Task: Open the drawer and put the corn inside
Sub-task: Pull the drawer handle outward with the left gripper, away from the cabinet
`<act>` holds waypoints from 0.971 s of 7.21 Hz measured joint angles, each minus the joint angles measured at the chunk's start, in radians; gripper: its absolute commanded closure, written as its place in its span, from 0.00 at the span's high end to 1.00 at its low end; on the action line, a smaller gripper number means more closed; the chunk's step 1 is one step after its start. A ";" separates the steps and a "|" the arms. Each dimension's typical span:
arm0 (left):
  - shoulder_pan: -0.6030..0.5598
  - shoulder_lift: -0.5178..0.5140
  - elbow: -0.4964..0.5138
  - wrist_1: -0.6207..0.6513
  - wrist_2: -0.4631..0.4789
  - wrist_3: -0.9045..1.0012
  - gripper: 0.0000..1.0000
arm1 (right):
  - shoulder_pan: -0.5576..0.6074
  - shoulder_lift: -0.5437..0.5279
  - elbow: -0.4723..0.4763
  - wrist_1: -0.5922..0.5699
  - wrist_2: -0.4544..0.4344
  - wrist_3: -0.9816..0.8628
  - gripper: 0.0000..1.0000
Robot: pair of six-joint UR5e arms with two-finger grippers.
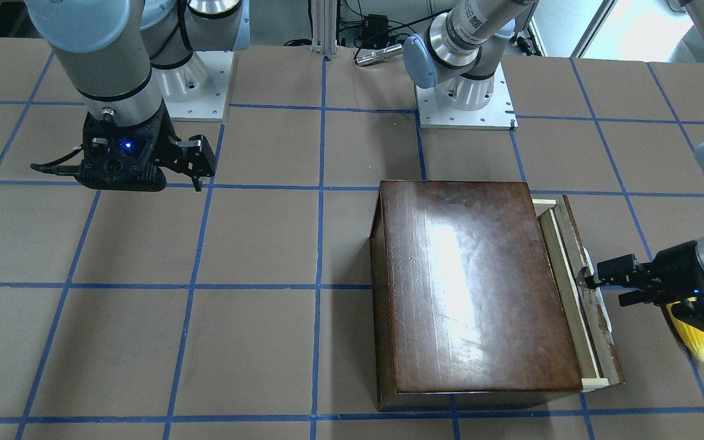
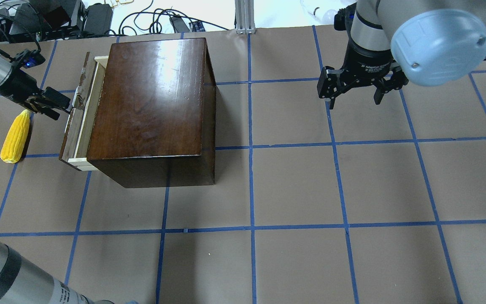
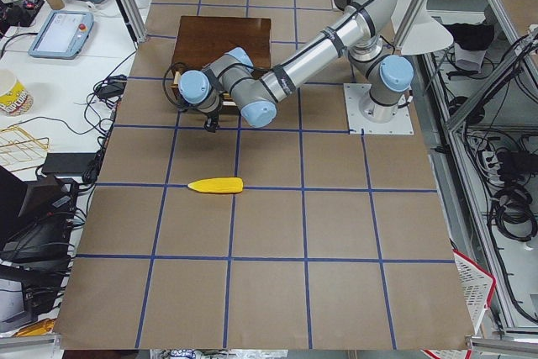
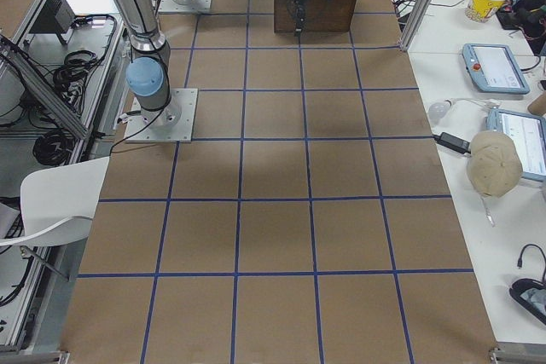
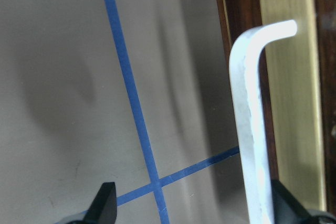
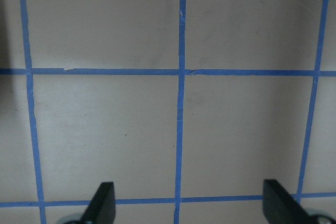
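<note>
The dark-brown box (image 2: pixel 150 97) stands left of centre, and its drawer (image 2: pixel 86 120) is pulled out a little toward the left, showing a strip of pale wood. It also shows in the front view (image 1: pixel 572 293). My left gripper (image 2: pixel 59 108) is open at the drawer front. In the left wrist view the whitish handle (image 5: pixel 249 129) lies between the fingers, close to the right finger (image 5: pixel 283 205). The yellow corn (image 2: pixel 15 137) lies on the table just left of the drawer, beside the left gripper. My right gripper (image 2: pixel 356 98) is open and empty, hovering over the table far right of the box.
The table is brown paper with a blue tape grid (image 2: pixel 251 145). The arm bases (image 1: pixel 465 104) stand at the robot's edge of the table. Cables and electronics (image 2: pixel 95 19) lie beyond the far edge behind the box.
</note>
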 measured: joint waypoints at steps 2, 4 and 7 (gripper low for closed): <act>0.007 0.001 0.002 -0.001 0.020 -0.001 1.00 | 0.000 0.000 0.000 0.000 0.000 0.000 1.00; 0.031 0.001 0.009 -0.001 0.035 -0.001 1.00 | 0.000 0.000 0.000 0.000 0.001 0.000 1.00; 0.038 0.000 0.024 -0.001 0.055 0.000 1.00 | 0.000 0.000 0.000 0.000 0.001 0.000 1.00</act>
